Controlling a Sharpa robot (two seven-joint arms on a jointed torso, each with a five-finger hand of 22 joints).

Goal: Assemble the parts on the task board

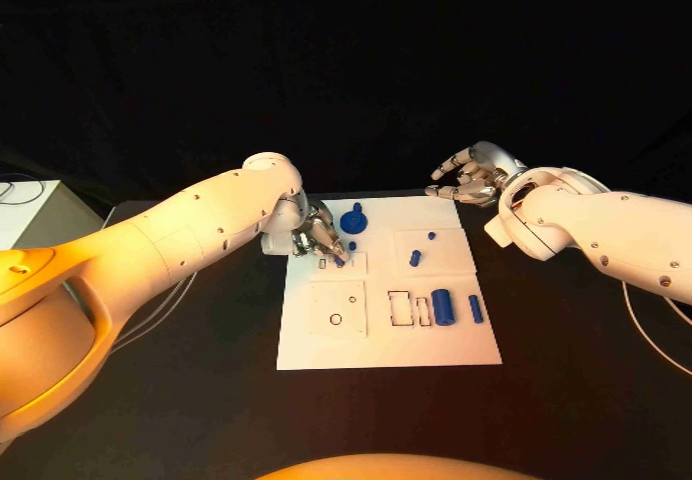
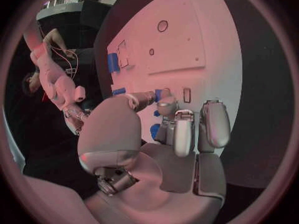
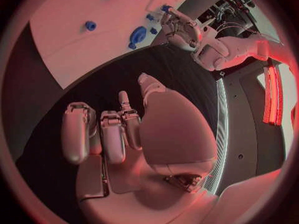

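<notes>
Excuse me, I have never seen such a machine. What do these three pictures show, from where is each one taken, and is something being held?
It is a robot with two white arms ending in silver hands. One picture looks down from its head; the round ones come from cameras at each wrist. On the black table lies a white task board with small blue parts. The left hand reaches onto the board, its fingers pinching a small blue piece. The right hand hangs beyond the board's far corner, holding nothing.

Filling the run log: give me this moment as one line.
left hand: pinches small blue part over task board | right hand: open, off board's far edge | large blue cylinder: lying on board
</notes>
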